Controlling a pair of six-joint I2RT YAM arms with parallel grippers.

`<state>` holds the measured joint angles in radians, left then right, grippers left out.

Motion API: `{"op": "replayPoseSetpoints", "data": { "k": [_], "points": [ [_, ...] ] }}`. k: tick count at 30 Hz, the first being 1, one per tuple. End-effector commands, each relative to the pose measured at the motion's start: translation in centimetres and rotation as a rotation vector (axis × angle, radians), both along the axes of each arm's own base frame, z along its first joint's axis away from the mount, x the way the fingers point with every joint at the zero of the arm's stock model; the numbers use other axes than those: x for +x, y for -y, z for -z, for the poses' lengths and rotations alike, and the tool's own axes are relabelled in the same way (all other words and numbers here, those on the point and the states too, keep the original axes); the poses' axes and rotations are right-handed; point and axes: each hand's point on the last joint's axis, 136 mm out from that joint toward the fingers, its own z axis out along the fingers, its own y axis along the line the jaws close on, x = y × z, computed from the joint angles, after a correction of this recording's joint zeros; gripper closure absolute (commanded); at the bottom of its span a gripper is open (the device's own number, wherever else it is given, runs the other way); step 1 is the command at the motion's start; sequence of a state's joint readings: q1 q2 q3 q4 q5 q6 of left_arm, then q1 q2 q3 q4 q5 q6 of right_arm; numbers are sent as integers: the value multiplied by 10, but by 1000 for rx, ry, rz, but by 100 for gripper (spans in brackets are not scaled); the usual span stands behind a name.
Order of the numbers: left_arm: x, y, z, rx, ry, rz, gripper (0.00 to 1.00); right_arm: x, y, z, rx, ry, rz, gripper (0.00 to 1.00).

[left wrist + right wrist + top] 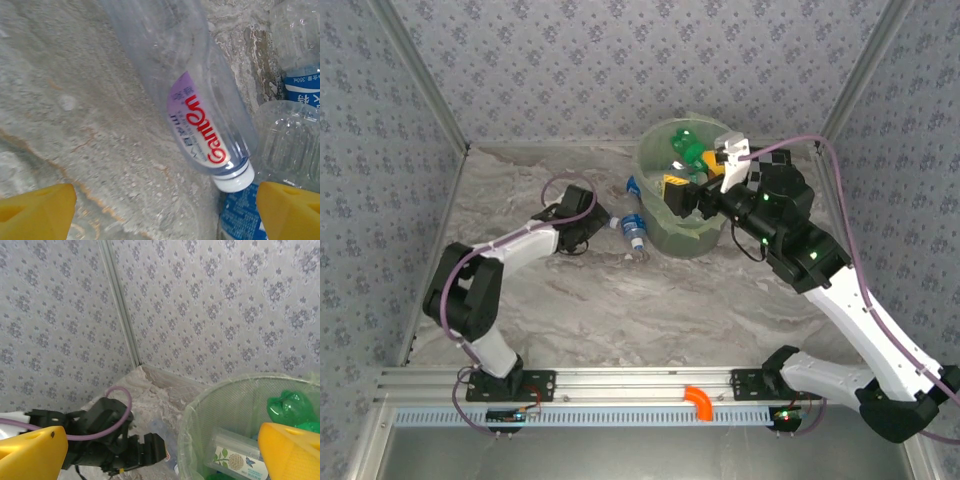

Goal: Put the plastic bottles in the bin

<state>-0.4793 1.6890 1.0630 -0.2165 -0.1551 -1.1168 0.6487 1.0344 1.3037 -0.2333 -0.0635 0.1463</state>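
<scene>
Left tool (162, 212) wide apart over a clear bottle (200, 110); right tool (160, 452) wide apart above bin (220, 400) rim.

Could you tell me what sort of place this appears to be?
Likely a robot test booth: patterned wall panels enclose a marble-look table, with a left arm and right arm bolted to a rail.

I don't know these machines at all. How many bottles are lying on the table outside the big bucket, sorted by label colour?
Clear bottle with purple-and-red label: 1
Clear bottles with blue labels: 2
Total: 3
</scene>
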Motion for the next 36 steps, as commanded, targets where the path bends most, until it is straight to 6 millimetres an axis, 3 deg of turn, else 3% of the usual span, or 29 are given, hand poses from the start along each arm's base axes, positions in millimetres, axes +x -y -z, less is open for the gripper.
{"op": "replayPoseSetpoints", "data": {
  "k": [1, 6, 14, 23, 29, 36],
  "points": [
    [18, 11, -10, -22, -1, -8, 8, 1, 3, -3, 13, 11, 14, 0],
    [34, 16, -1, 5, -33, -24, 9, 5, -2, 3, 9, -2, 2, 0],
    [41, 7, 15, 68, -107, -74, 9, 6, -3, 2, 21, -10, -1, 0],
    [37, -8, 39, 117, -190, -42, 15, 9, -7, 5, 30, -28, -15, 0],
    [30, -31, 31, 221, -194, -5, 19, 7, -3, 2, 38, -15, -3, 1],
    [34, -21, 41, 180, -209, 71, 21, 7, -9, 4, 47, -28, -30, 0]
  ]
}}
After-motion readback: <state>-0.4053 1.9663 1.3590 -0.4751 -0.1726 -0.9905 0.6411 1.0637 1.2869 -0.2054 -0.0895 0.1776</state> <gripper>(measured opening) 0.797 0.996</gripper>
